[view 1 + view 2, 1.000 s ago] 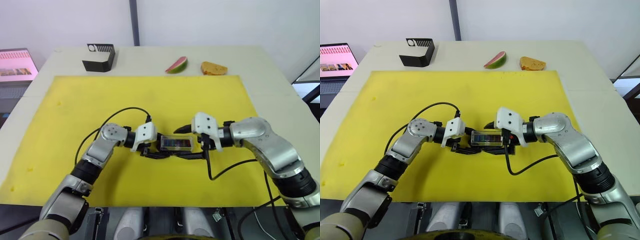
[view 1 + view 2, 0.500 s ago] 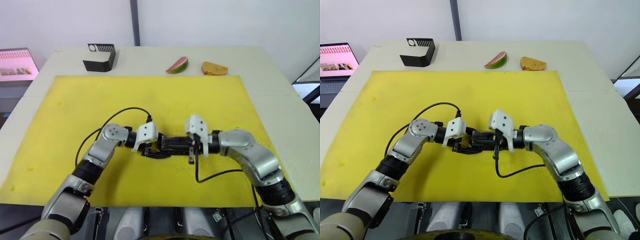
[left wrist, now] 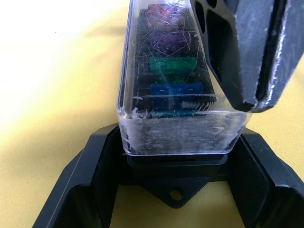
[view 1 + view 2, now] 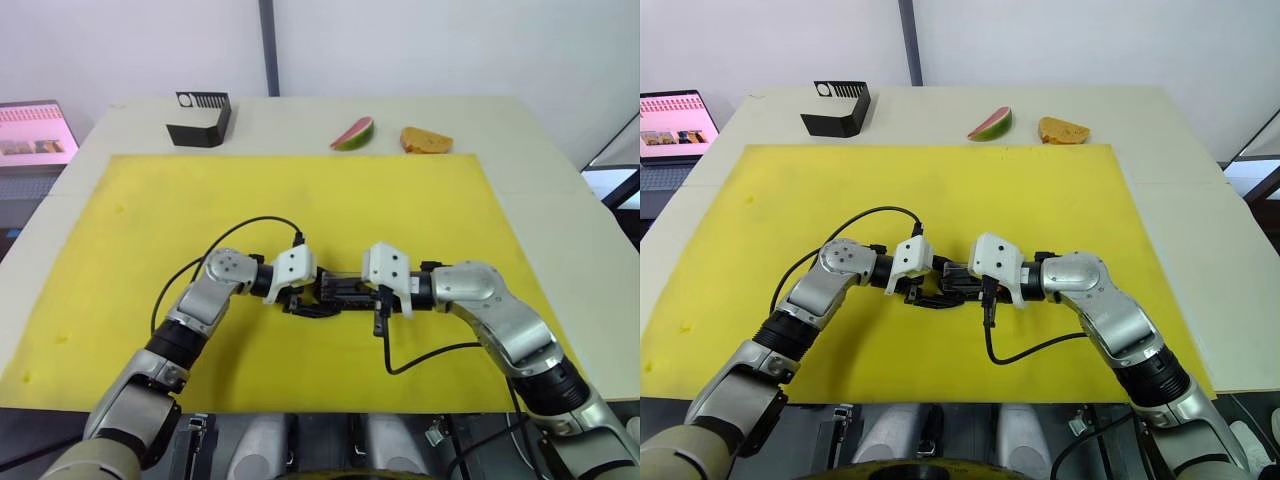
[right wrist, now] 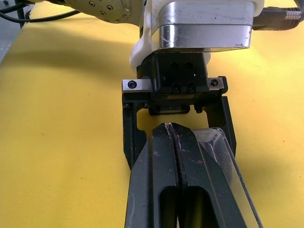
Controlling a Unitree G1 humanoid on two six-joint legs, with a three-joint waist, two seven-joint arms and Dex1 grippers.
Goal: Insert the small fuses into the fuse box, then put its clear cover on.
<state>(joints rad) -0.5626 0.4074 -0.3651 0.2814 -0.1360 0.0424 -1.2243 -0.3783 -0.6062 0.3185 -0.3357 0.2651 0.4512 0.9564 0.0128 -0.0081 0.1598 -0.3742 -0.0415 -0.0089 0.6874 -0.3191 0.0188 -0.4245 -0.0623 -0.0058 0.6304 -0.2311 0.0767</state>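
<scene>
The task looks close to finished: in the left wrist view the scratched, transparent rectangular clear cover (image 3: 183, 85) already sits over the black slotted plastic fuse box (image 3: 175, 164), and through its cloudy, scuffed wall the small fuses (image 3: 173, 76) show seated in a row, blue nearest, then green, violet and red; what seems left is pressing the lid fully home and letting go, and whether it has latched cannot be told. The box lies on the yellow mat (image 4: 300, 200) at the near middle, between the two arms. The left gripper (image 3: 175, 190) stands wide, its matte black angular fingers (image 3: 90, 166) flanking the tapered end of the box. The right gripper (image 5: 173, 130) has its two dark metal fingers pressed together, no gap between them, resting on top of the cover as if pushing it down. Farther off, on the pale tabletop (image 4: 560, 200) beyond the mat, sit a black angular holder with white ridged markings (image 4: 199, 117), a watermelon slice (image 4: 354, 132) and an orange wedge like bread or cheese (image 4: 426, 139); a laptop screen (image 4: 35, 132) glows at the far left
</scene>
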